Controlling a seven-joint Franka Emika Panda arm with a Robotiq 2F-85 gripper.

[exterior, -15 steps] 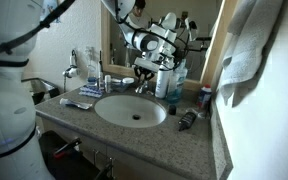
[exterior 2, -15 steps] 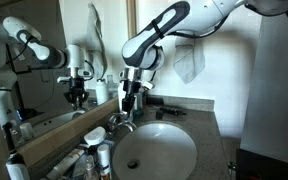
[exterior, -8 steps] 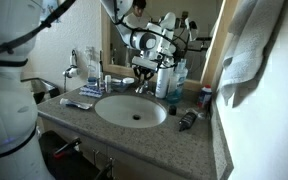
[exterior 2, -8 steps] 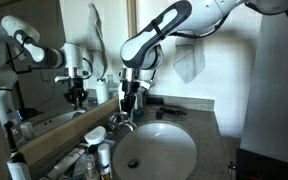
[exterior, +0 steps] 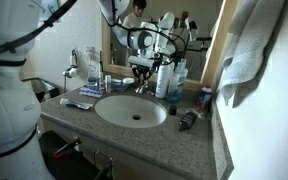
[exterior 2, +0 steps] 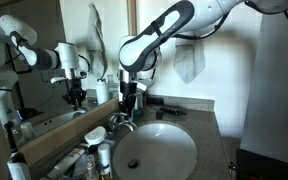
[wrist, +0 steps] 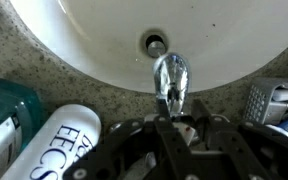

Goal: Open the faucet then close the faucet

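The small chrome faucet (exterior: 141, 88) stands at the back rim of the white basin (exterior: 106, 101), and shows in an exterior view (exterior 2: 120, 123) in front of the mirror. In the wrist view its shiny spout (wrist: 170, 80) points over the basin (wrist: 84, 40) and drain. My dark gripper (wrist: 182, 116) reaches down from above onto the faucet's top. Its fingers close in on both sides of the top handle, which has a red dot. The gripper also shows in both exterior views (exterior: 143, 68) (exterior 2: 129, 99). I see no water running.
A white bottle (wrist: 59, 140) and a teal container (wrist: 4, 110) stand close to one side of the faucet, and a metal holder (wrist: 274, 100) on the other. Tall bottles (exterior: 164, 80) crowd the back of the counter. A black object (exterior: 187, 119) lies beside the basin. A towel (exterior: 249, 45) hangs nearby.
The gripper and wrist have turned slightly in place above the faucet. Nothing else has moved.
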